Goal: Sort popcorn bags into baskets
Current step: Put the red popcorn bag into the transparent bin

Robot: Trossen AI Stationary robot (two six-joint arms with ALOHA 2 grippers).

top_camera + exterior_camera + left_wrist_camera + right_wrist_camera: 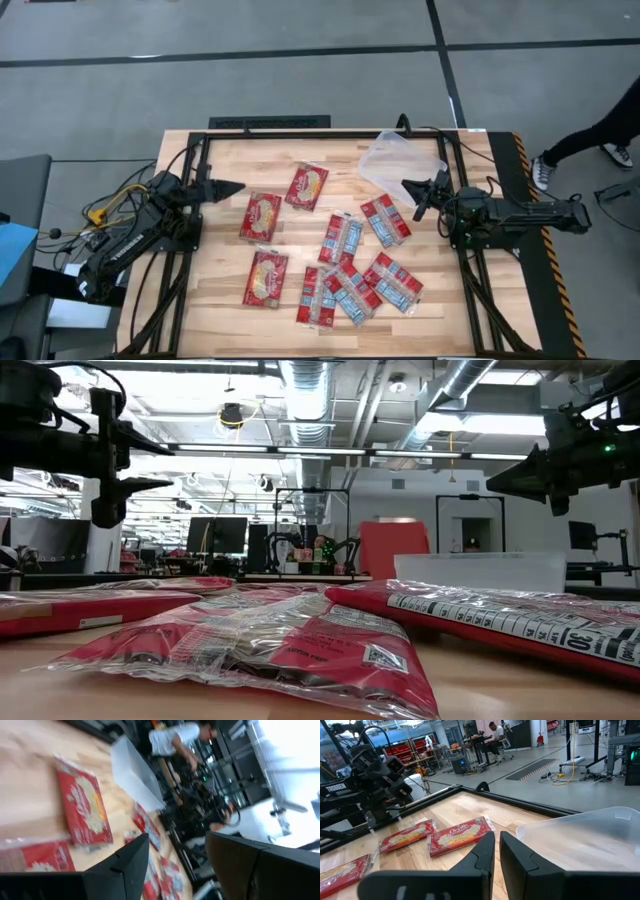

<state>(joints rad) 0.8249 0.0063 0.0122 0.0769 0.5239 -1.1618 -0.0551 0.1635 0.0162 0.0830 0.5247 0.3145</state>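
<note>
While both arms hover empty, the right fingers (416, 197), nearly closed, sit nearest the blue-panelled bag (385, 220) beside the basket (395, 158); left fingers (228, 188) parted.

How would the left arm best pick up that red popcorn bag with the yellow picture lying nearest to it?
Probably from straight above, at the short edge of the popcorn bag that points toward the far side of the table. The bag lies flat on the table with bare wood around it, so the jaws of the left gripper could straddle that thin crimped edge.
</note>
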